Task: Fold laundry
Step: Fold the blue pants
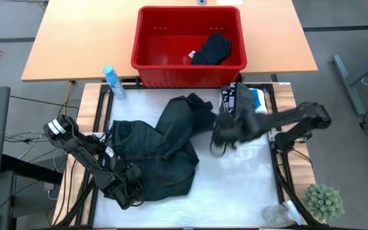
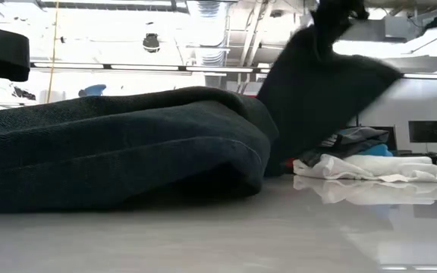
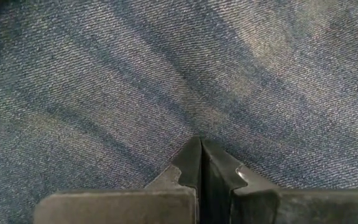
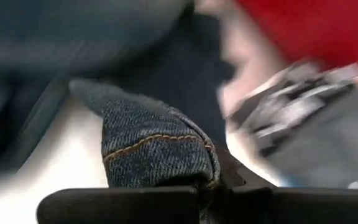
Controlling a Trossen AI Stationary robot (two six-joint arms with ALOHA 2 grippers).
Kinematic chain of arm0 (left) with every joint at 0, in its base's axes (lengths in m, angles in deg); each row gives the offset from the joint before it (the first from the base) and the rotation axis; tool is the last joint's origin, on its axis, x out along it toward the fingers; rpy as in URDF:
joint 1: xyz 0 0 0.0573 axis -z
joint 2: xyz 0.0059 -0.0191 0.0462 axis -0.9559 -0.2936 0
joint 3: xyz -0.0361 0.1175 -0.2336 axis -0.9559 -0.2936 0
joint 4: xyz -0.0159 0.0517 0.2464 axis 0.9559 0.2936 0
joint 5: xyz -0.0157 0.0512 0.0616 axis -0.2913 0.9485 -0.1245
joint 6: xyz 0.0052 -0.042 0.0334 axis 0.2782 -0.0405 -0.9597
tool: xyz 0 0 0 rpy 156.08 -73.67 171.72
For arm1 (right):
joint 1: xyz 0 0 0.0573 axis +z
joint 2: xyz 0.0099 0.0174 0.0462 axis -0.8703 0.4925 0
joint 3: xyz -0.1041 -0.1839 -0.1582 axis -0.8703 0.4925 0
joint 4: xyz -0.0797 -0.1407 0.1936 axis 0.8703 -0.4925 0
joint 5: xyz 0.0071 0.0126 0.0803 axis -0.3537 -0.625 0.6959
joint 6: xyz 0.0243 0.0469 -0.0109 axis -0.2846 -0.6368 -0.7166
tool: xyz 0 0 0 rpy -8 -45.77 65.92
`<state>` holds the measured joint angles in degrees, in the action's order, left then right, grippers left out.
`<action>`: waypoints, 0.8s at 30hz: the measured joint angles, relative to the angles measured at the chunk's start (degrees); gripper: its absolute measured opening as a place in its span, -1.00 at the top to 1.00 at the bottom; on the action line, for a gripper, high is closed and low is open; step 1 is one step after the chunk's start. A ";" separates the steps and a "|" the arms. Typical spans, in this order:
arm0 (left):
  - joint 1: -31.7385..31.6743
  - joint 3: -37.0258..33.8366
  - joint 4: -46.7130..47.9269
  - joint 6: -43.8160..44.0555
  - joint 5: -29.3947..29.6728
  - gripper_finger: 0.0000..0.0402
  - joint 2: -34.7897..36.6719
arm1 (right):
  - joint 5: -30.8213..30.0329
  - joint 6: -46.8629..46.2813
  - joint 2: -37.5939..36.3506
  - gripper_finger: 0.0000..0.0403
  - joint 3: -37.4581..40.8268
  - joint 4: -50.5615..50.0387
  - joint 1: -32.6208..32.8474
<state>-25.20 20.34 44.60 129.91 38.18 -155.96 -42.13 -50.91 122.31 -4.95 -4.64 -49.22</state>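
Denim hem clamped in my right gripper (image 4: pixel 207 180), the dark blue jeans (image 1: pixel 152 153) trail left toward my left gripper (image 3: pixel 201 163), closed against their cloth.

Behind the white work surface (image 1: pixel 248 179), on a wooden table (image 1: pixel 75 45): a red slotted basket (image 1: pixel 165 38). Just beside the basket's left corner: a standing blue-capped bottle (image 1: pixel 113 81). At the near right corner: a small green potted plant (image 1: pixel 324 200), next to a clear plastic item (image 1: pixel 278 215).
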 joint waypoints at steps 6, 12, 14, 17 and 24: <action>0.00 0.00 -0.03 -0.54 -0.15 1.00 0.00 | -4.59 11.33 -6.42 0.86 -9.07 -0.83 -15.20; -0.02 0.00 -1.30 -2.39 -1.08 1.00 0.00 | -4.80 24.13 -8.30 0.86 -12.80 3.21 -31.49; -0.02 0.00 -1.45 -2.65 -1.33 1.00 0.00 | -3.90 28.38 -8.33 0.86 -13.51 6.46 -35.53; -0.02 0.00 -1.49 -2.66 -1.49 1.00 0.02 | -3.60 32.23 -8.17 0.86 -13.56 11.48 -39.77; -0.02 0.01 -2.44 -2.43 -1.62 1.00 0.02 | 5.83 41.69 -5.28 0.24 -13.56 15.91 -47.62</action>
<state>-25.23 20.35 42.16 127.47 36.57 -155.93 -36.31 -9.22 117.03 -18.51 11.26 -96.83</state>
